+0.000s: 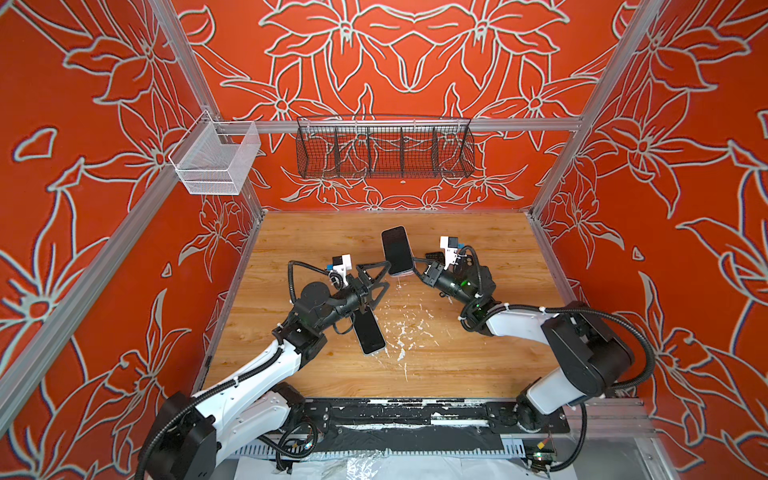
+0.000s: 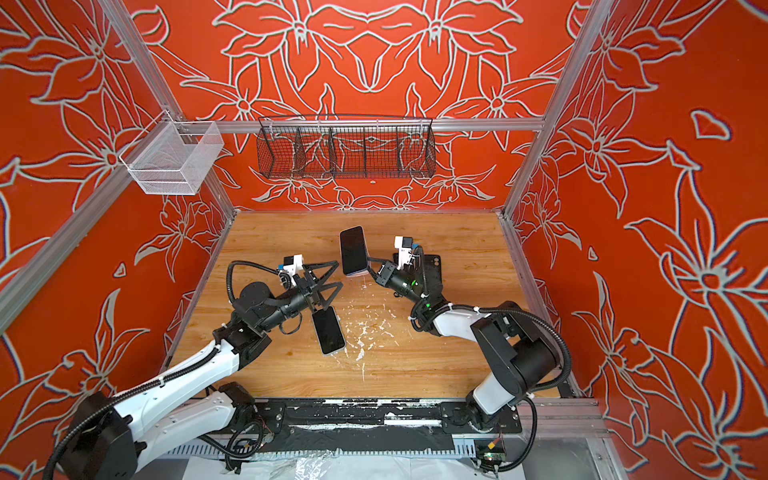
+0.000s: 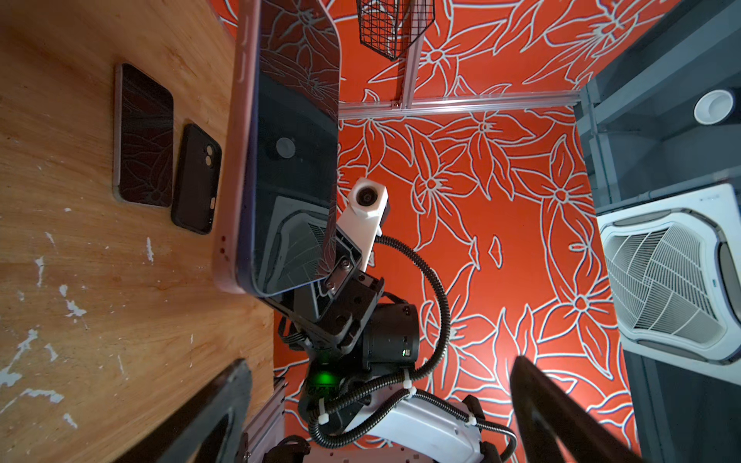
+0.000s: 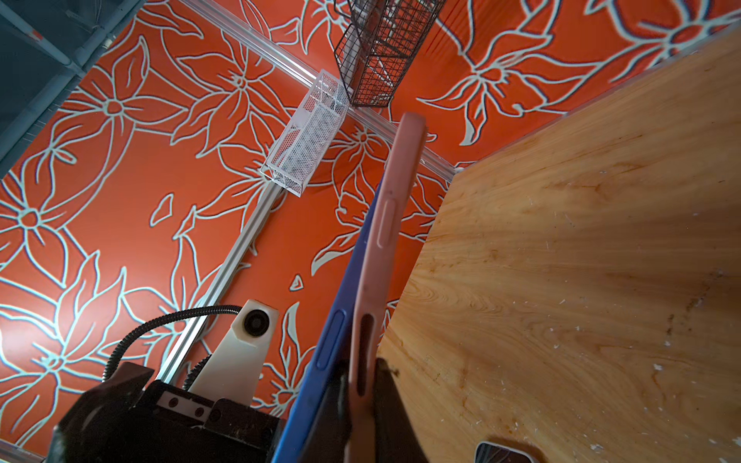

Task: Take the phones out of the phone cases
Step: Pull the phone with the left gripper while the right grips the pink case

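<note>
We fear the phone [image 4: 333, 340] drops: right fingers [image 4: 395, 405] pinch only its case [image 4: 385, 224], left fingers [image 3: 529, 385] hang open, empty, just beside

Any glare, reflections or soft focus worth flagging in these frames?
Left wrist view: held phone screen mirrors the ceiling unit; left gripper fingers blur dark. Right wrist view: pink case softens nearest the lens. Both top views: wall outlines fringe blue at edges.

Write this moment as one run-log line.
right gripper: shut on pink phone case | phone: partly lifted out | left gripper: open, beside phone | second phone: flat on table
</note>
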You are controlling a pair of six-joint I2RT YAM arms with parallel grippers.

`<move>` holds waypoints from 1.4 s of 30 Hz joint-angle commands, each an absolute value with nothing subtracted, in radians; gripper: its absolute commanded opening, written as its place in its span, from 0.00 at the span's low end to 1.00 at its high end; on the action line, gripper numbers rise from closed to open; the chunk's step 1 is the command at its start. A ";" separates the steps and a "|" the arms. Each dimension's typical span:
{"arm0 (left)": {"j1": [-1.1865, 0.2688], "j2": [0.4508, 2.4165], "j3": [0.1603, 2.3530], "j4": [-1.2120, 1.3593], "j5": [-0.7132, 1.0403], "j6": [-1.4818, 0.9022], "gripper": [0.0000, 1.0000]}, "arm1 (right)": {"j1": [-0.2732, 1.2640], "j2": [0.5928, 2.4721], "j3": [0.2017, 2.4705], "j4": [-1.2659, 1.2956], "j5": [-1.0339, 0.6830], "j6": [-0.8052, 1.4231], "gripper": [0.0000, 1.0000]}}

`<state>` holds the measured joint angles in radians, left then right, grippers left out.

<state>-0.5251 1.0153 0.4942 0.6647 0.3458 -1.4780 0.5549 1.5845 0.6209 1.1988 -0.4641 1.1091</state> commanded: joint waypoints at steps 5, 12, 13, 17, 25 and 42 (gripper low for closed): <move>-0.550 1.131 0.498 0.861 0.318 -1.549 0.97 | 0.555 1.604 0.603 1.399 -0.407 1.148 0.00; -0.571 1.179 0.535 0.886 0.307 -1.540 0.97 | 0.563 1.600 0.585 1.410 -0.397 1.148 0.00; -0.574 1.182 0.540 0.887 0.309 -1.538 0.97 | 0.564 1.598 0.583 1.410 -0.397 1.147 0.00; -0.577 1.197 0.549 0.896 0.308 -1.538 0.97 | 0.565 1.595 0.580 1.410 -0.397 1.149 0.00; -0.578 1.228 0.560 0.899 0.309 -1.526 0.97 | 0.578 1.575 0.567 1.410 -0.389 1.149 0.00; -0.578 1.246 0.566 0.932 0.307 -1.543 0.97 | 0.603 1.555 0.528 1.410 -0.365 1.129 0.00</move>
